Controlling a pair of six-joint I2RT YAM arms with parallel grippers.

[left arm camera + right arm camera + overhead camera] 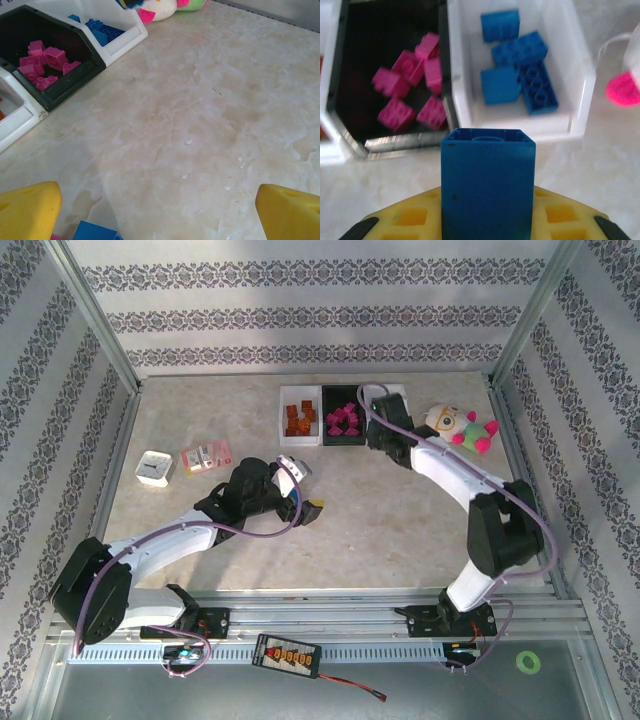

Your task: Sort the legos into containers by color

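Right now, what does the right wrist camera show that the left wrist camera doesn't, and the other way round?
Right wrist view: a blue brick gripped in the right pincer, just short of the white bin, whose four blue bricks are seen from above.
Left wrist view: the open left pincer over bare table, with a loose blue brick at the bottom edge.
Shared: the black bin of pink bricks, the white bin beside it, and a bit of the plush toy.
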